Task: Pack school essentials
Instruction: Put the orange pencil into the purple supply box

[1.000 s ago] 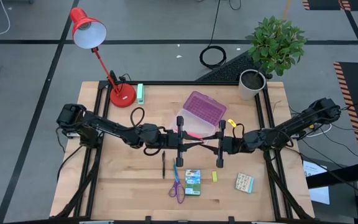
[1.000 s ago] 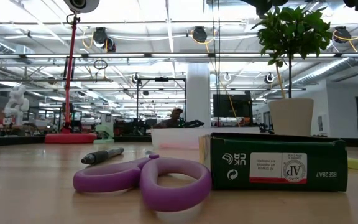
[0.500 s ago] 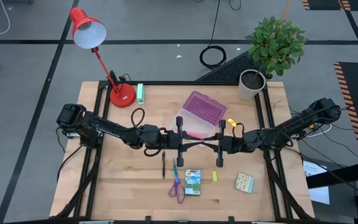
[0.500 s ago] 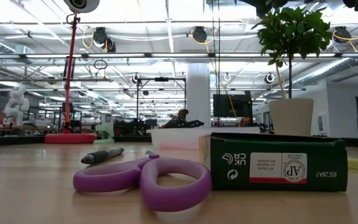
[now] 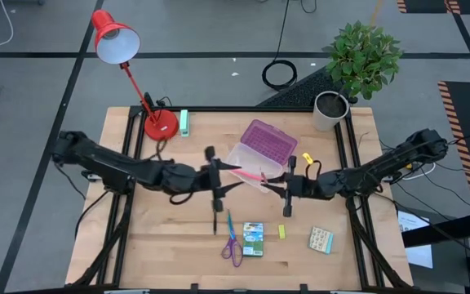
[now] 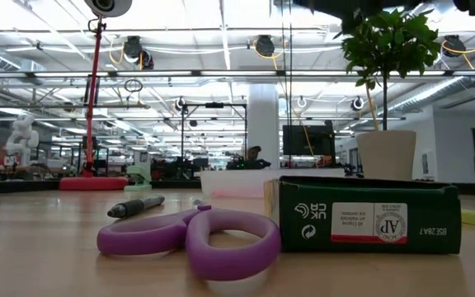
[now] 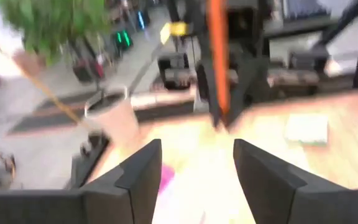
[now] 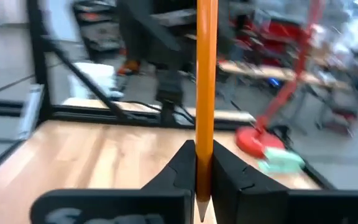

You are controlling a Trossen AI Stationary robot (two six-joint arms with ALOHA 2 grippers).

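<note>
An orange pencil [image 8: 204, 74] is in my right gripper [image 8: 202, 149], which is shut on it just right of the table's middle [image 5: 272, 181]. In the high view the pencil is a short thin piece at my right gripper's fingertips. That gripper is open [image 7: 194, 149], a short way to the left, with nothing between its fingers. A black pen [image 5: 215, 216], purple scissors [image 5: 232, 245], a green crayon box [image 5: 253, 238], a yellow eraser [image 5: 281, 231] and a patterned pack [image 5: 321, 239] lie flat on the near half of the table. My right gripper pinches the orange pencil between its two fingers, close to the sharpened lower end [image 8: 204, 134]. The fingers come in about level from the table's right and lie across the pencil. The pencil is lifted clear and stands steeply, with its point just below the fingers and its long part rising above them.
A clear case with a purple lid [image 5: 258, 145] sits just beyond the grippers. A red lamp [image 5: 160, 124] and a mint-green block [image 5: 184, 122] stand at the far left. A potted plant [image 5: 331, 110] is at the far right corner.
My left gripper has drawn back toward the table's left edge, away from my right gripper, which it stood close to a second ago. The pencil has stayed with my right gripper, which has hardly moved.
</note>
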